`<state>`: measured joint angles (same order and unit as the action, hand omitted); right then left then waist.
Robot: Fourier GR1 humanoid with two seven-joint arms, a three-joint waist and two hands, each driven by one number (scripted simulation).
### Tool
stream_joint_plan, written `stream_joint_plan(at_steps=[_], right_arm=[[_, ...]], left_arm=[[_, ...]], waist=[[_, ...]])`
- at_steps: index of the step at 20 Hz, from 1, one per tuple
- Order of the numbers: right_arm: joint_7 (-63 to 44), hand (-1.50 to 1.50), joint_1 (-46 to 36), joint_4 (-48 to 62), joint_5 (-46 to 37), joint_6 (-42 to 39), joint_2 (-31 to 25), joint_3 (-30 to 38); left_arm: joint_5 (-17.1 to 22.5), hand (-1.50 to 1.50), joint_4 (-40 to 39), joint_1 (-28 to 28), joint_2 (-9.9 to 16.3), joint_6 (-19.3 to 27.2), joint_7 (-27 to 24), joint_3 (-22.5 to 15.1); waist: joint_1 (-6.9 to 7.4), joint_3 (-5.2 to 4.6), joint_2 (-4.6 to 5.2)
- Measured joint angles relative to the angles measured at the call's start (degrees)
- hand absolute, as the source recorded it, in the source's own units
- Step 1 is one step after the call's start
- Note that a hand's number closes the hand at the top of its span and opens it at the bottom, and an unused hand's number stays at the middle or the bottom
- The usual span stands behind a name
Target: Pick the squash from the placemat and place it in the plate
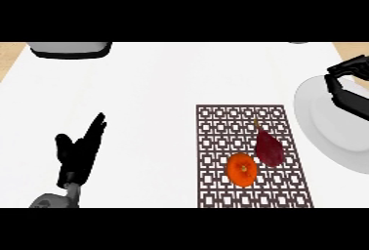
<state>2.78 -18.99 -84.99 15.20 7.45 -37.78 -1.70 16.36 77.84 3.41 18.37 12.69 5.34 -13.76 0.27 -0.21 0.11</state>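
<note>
A brown lattice placemat [216, 146] lies right of centre on the white counter. Two things rest on it: a round orange squash [242, 169] and, just to its right, a dark red pear-shaped vegetable [269, 147] with a thin stem pointing away from me. A white plate [324, 129] sits to the right of the mat, cut off by the view's edge. My right hand [351, 95] hangs over the plate's far part, fingers relaxed and holding nothing. It is well apart from the squash. My left hand [78, 154] rests open at the lower left, fingers up.
A grey, dark-rimmed object [70, 49] stands at the counter's far left edge. Wooden floor [9, 54] shows past the far corners. Bare white counter [144, 97] spreads between the left hand and the placemat.
</note>
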Motion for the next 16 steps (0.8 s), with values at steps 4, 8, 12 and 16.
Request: stream_joint_plan(at_steps=[4, 8, 12, 16], right_arm=[[9.2, -1.50, 6.2, 0.1, -2.0, 5.2, 5.8, 1.4], [15.2, -1.50, 11.6, -1.6, -2.5, 3.3, 7.8, 2.5], [11.6, -1.50, 15.3, -7.6, -4.8, 0.9, 4.2, 2.0], [5.3, -1.50, 16.6, -10.7, -9.2, -3.9, -2.8, -1.4]], left_arm=[[0.7, 0.00, 1.5, -1.1, -1.6, 0.3, 1.3, -0.2], [-0.2, 0.00, 2.4, -2.0, -2.9, 0.4, 2.1, -0.2], [-0.2, 0.00, 3.8, -2.8, -3.1, 0.0, 3.7, 0.0], [-0.2, 0.00, 3.9, -2.7, -3.1, -0.5, 3.8, 0.0]], waist=[[-0.41, 0.34, -0.22], [-0.45, 0.43, -0.31], [-0.65, 0.36, -0.39], [-0.61, 0.23, -0.37]])
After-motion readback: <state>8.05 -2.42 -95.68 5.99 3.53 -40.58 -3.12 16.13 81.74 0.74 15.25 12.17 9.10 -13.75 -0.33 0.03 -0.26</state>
